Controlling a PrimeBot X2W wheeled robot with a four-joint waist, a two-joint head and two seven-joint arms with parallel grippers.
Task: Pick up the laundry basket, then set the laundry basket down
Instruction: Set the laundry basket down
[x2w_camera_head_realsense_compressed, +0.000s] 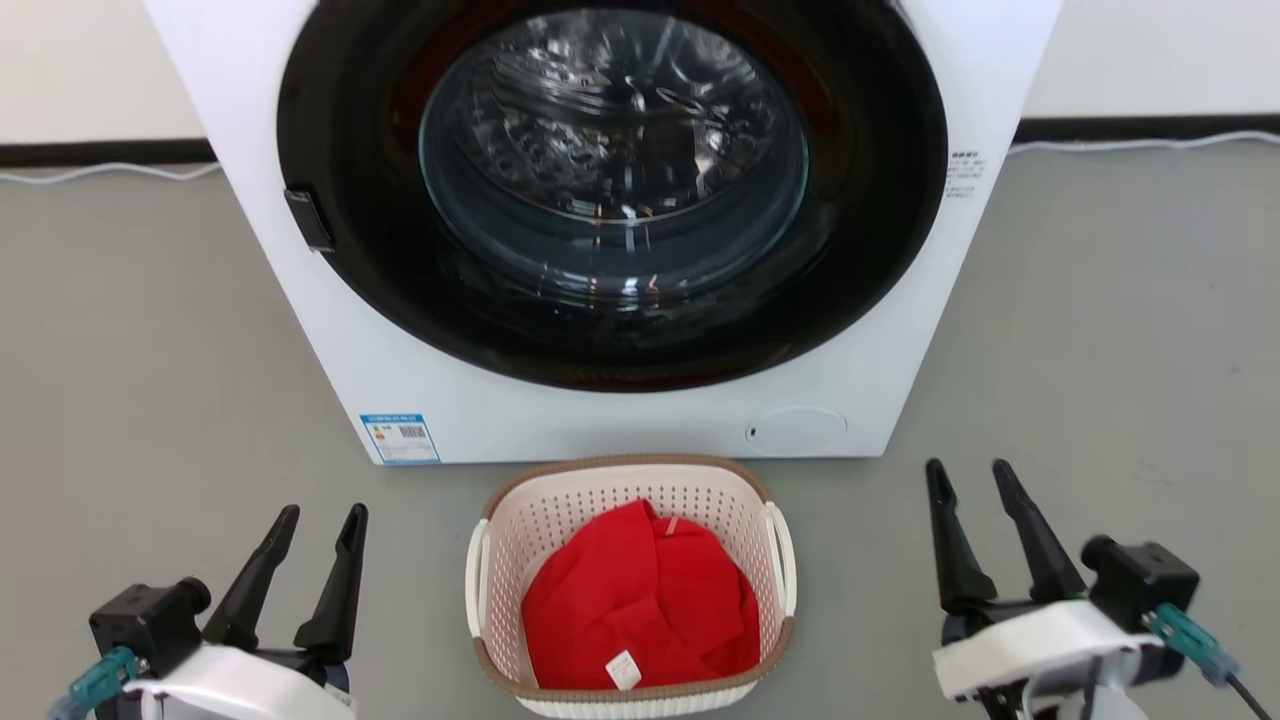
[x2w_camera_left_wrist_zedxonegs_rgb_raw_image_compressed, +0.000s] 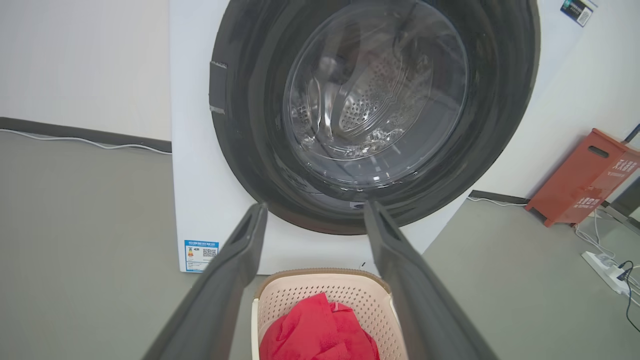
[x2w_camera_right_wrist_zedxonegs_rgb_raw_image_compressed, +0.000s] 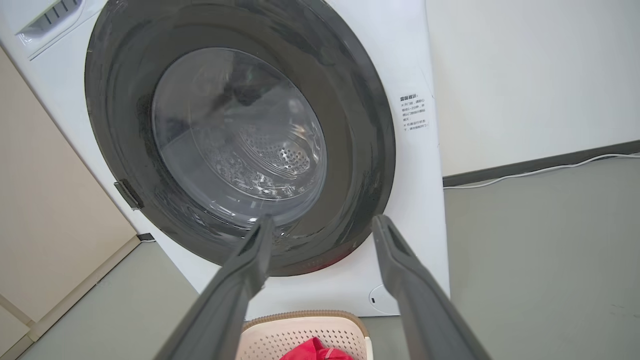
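With fingers spread on our left gripper (x2w_camera_head_realsense_compressed: 324, 512) and right gripper (x2w_camera_head_realsense_compressed: 968, 468), we should take the laundry basket (x2w_camera_head_realsense_compressed: 560, 500) evenly by its side handles (x2w_camera_head_realsense_compressed: 785, 560), keeping it level.

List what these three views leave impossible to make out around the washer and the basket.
1. Cream-white perforated plastic laundry basket: its floor, head view, hidden under the crumpled red cloth.
2. The same basket's near end, left wrist view, cut off by the bottom edge.
3. White front-loading washing machine: its top, head view, cut off by the upper edge.
4. Small printed notice on the washer's front, head view: lettering too small to read.
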